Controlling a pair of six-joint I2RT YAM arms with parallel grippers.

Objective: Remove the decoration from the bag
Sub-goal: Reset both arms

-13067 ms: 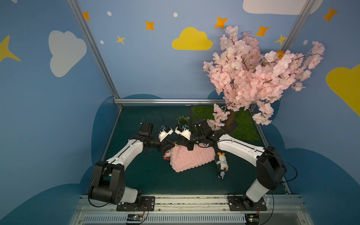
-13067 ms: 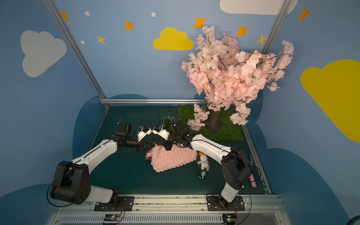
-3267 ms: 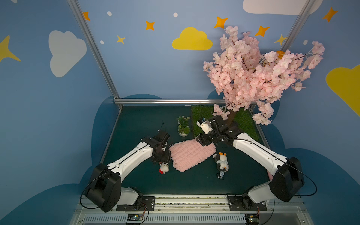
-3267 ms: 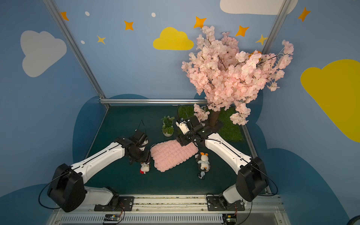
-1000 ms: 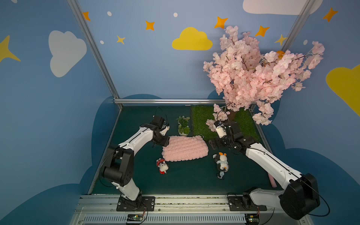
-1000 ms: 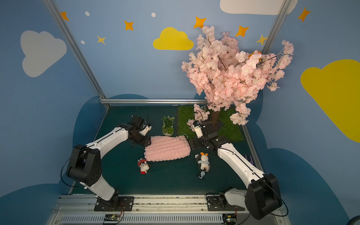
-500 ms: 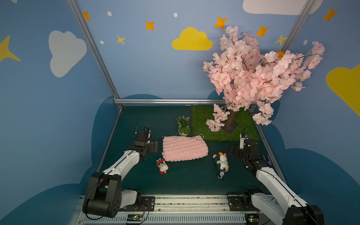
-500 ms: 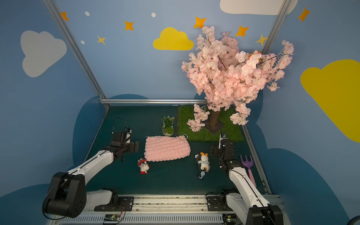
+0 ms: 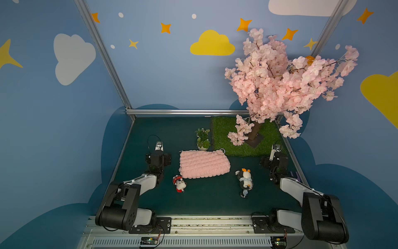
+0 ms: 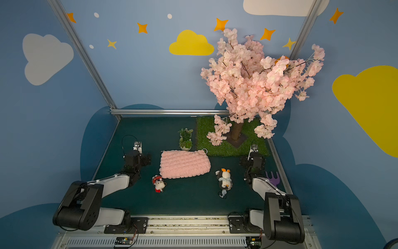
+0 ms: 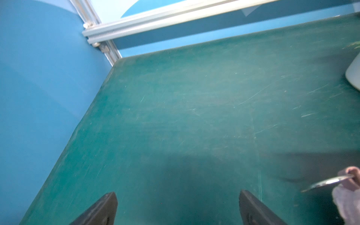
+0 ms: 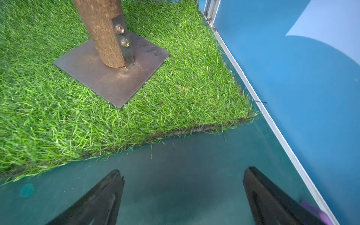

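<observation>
Dark green desk [image 9: 200, 202] carries everything, with a grass mat [image 9: 267, 138] and the pink blossom tree [image 9: 280, 86] filling the upper right of both top views. The bag [image 9: 204, 164] lies flat at mid-frame with its long axis running left to right, between the two arms. The left tool [image 11: 177, 194] sits near its left short edge. The right tool [image 12: 183, 175] is farther off, past its right end by the mat's corner. Both tools are spread wide and empty, aimed at the back of the cell and away from the bag.

Two small toys lie on the desk, clear of the bag: a white plush in red [image 9: 179, 183] just below its lower left corner and a black-and-white plush [image 9: 244, 180] off its lower right. The ring [image 9: 222, 151] at the bag's upper right corner looks bare, so we judge the removal done.

Room is widest below the bag in frame — potted plants [image 9: 202, 140] stand just above its top edge.
</observation>
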